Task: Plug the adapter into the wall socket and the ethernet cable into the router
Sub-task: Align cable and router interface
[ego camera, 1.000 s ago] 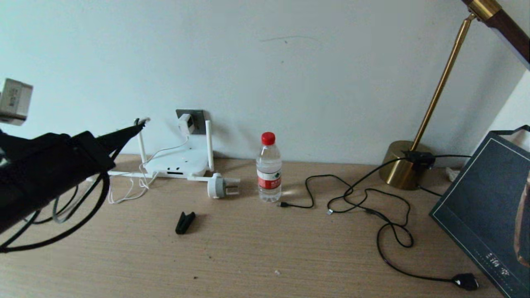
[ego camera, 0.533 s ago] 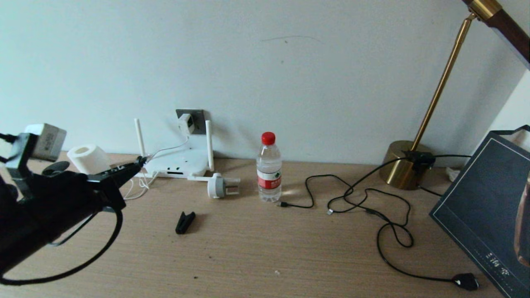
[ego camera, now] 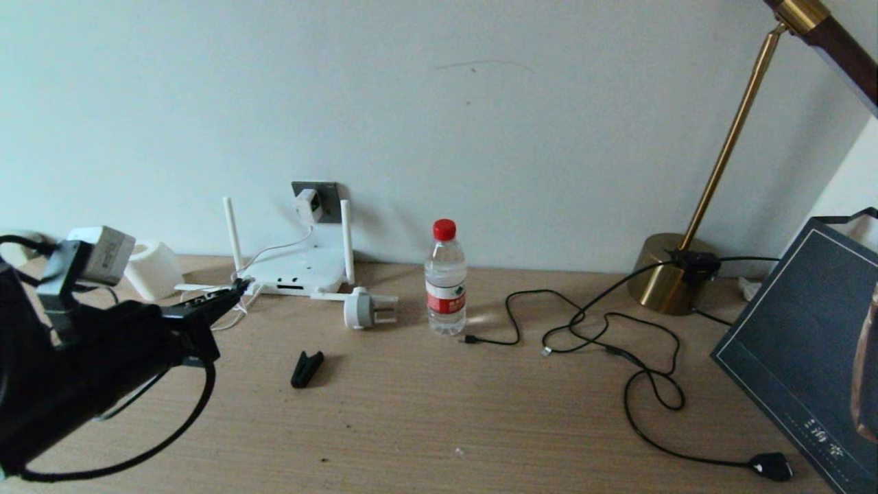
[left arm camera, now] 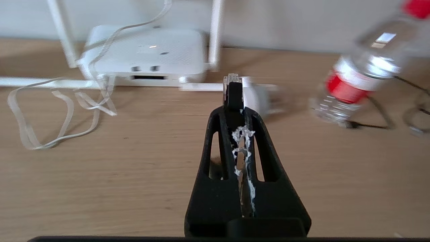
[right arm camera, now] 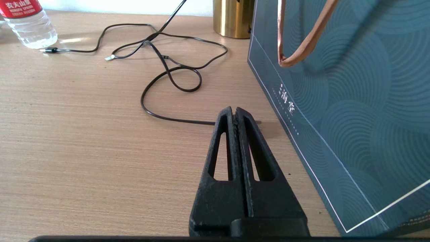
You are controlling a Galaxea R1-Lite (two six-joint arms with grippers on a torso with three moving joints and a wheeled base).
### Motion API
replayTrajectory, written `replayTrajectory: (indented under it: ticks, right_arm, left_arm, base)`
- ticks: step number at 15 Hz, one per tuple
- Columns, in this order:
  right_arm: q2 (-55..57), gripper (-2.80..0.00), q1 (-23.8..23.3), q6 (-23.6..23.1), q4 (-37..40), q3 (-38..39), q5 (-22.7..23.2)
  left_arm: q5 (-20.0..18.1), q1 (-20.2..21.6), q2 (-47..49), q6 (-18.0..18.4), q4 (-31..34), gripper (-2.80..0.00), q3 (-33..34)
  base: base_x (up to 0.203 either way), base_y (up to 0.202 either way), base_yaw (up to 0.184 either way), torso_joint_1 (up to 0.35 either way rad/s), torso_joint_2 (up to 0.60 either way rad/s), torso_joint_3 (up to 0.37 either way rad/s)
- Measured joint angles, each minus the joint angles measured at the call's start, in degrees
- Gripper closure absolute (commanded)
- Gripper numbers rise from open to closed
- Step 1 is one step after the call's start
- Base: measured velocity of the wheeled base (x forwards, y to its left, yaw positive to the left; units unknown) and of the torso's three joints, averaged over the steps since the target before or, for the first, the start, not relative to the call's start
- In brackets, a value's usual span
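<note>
One step done: adapter (ego camera: 306, 204) seated in wall socket (ego camera: 328, 195). Left gripper (left arm camera: 232, 88) clenched on ethernet cable (left arm camera: 232, 80) plug, near router (ego camera: 295, 271) front slots, not inserted. Right gripper (right arm camera: 234, 111) clamped empty, parked beside gift bag (right arm camera: 339, 111).

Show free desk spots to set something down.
Bare: front strip below the clip and bottle, between left gripper and cable loops. Crowded: around the router with its cord and round plug; right by the bag.
</note>
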Motion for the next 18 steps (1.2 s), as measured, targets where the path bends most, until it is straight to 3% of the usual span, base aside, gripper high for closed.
replayTrajectory:
  ticks: [4,9,15,18]
  right_arm:
    - [-0.11,0.00,0.00,-0.02,0.00,0.00,-0.01]
    - [-0.12,0.00,0.00,-0.04,0.00,0.00,-0.01]
    - [-0.12,0.00,-0.01,-0.04,0.00,0.00,-0.01]
    - [-0.12,0.00,0.00,-0.05,0.00,0.00,-0.01]
  left_arm:
    - [2.63,0.25,4.69,0.27,0.41,0.00,-1.89]
    - [2.92,0.55,13.27,0.23,-1.16,0.00,-5.56]
    - [2.31,3.05,23.80,2.92,-7.47,0.00,-7.42]
    - [0.67,6.21,30.02,4.12,-13.81,0.00,-8.62]
  base:
    - [0.000,0.000,0.000,0.000,0.00,0.000]
    - [0.000,0.000,0.000,0.000,0.00,0.000]
    - [0.000,0.000,0.000,0.000,0.00,0.000]
    - [0.000,0.000,0.000,0.000,0.00,0.000]
